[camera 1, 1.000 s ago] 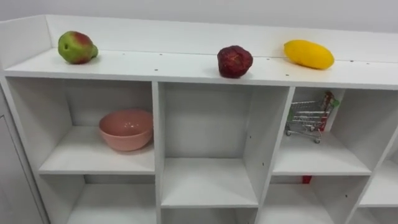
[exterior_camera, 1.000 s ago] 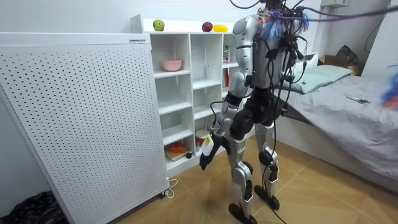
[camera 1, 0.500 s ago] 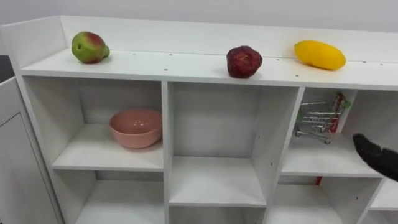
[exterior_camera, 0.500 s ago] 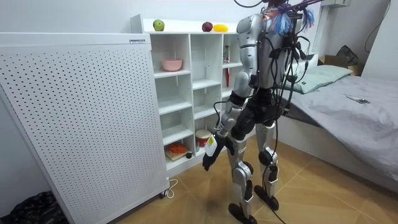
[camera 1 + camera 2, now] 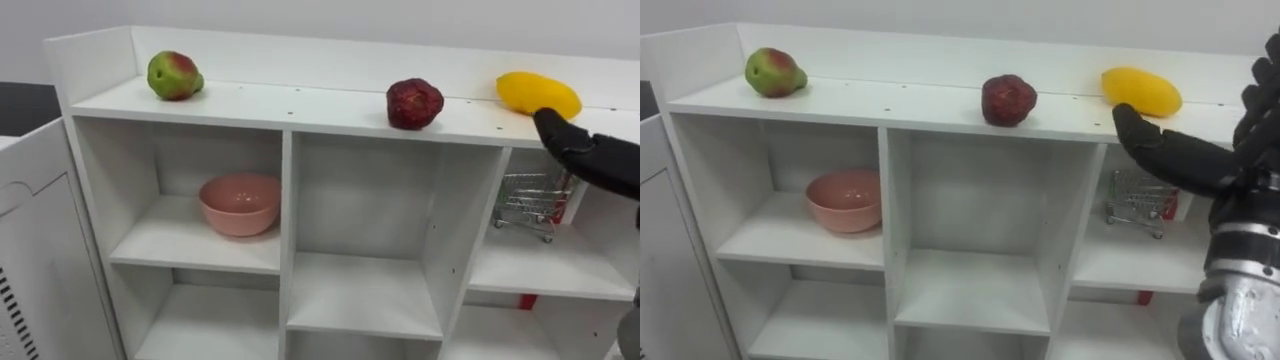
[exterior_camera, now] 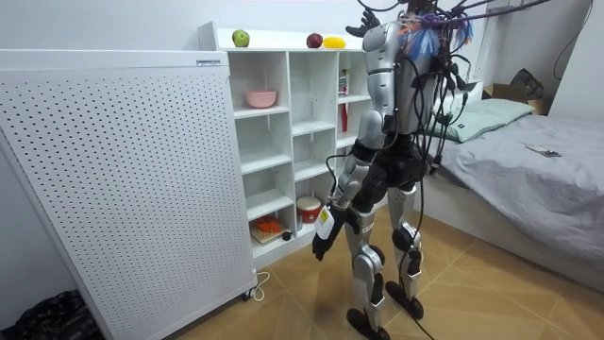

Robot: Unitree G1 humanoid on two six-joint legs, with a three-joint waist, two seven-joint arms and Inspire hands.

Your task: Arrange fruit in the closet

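On the flat top of the white cubby shelving unit 3 fruits lie in a row, well apart: a green-and-red pear-shaped fruit at the robot's left, a dark red lumpy fruit near the middle, and a smooth yellow oval fruit at the right. The robot's dark right hand is raised to shelf-top height with its fingers spread wide and nothing in its grasp. The yellow fruit is plainly the nearest of the 3: it lies up and to the left of the palm and further in on the shelf, with the thumb tip showing just under its lower edge; whether they touch cannot be told. The fruit's long axis runs left to right along the shelf, roughly across the hand's line of reach, so closing over its narrow middle looks like the natural grip. The left hand hangs low beside the thigh, far from every fruit, so this reach belongs to the right arm.
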